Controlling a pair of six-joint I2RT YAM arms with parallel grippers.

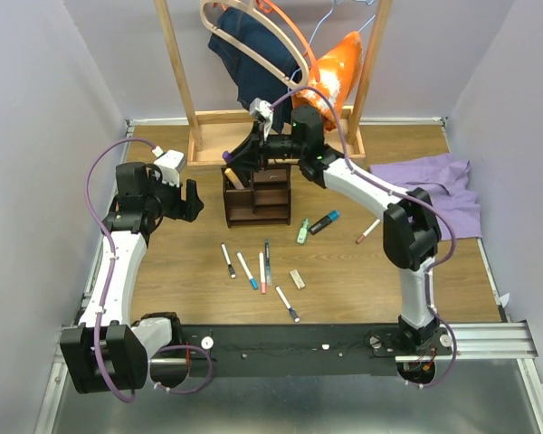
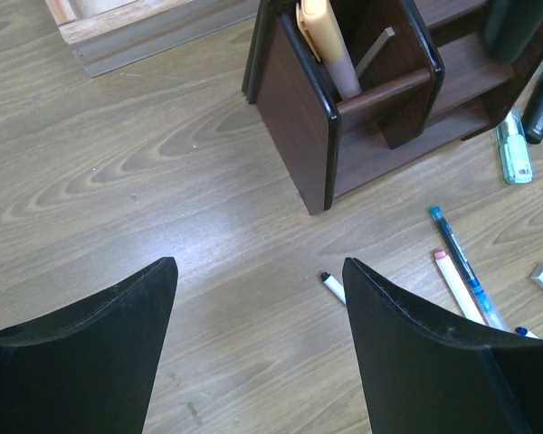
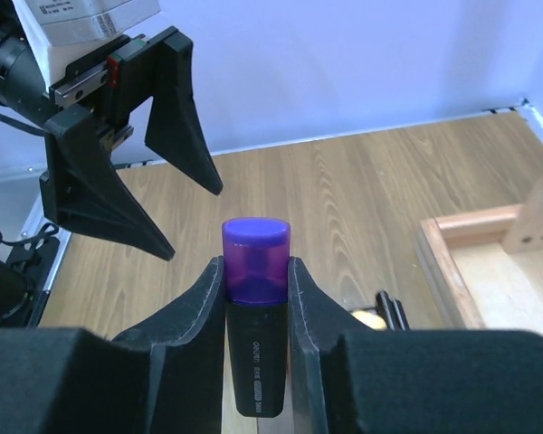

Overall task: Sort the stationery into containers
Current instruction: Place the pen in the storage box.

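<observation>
My right gripper (image 3: pixel 255 267) is shut on a stubby purple highlighter (image 3: pixel 256 242), held upright with its purple cap above the fingertips. In the top view that gripper (image 1: pixel 242 159) hangs over the back left of the dark brown organizer (image 1: pixel 258 197). An orange-yellow item (image 2: pixel 321 32) stands in one of its upright slots. My left gripper (image 2: pixel 258 267) is open and empty, well above bare table left of the organizer (image 2: pixel 299 117). Loose on the table lie several thin pens (image 1: pixel 253 267), a beige eraser (image 1: pixel 297 278), a green highlighter (image 1: pixel 302 231) and a blue-capped marker (image 1: pixel 324 221).
The light-wood clothes rack (image 1: pixel 276 154) stands just behind the organizer, with dark blue and orange garments hanging on it. A purple cloth (image 1: pixel 434 185) lies at the right. One pink-tipped pen (image 1: pixel 368 231) lies near the right arm's elbow. The walls close in on both sides.
</observation>
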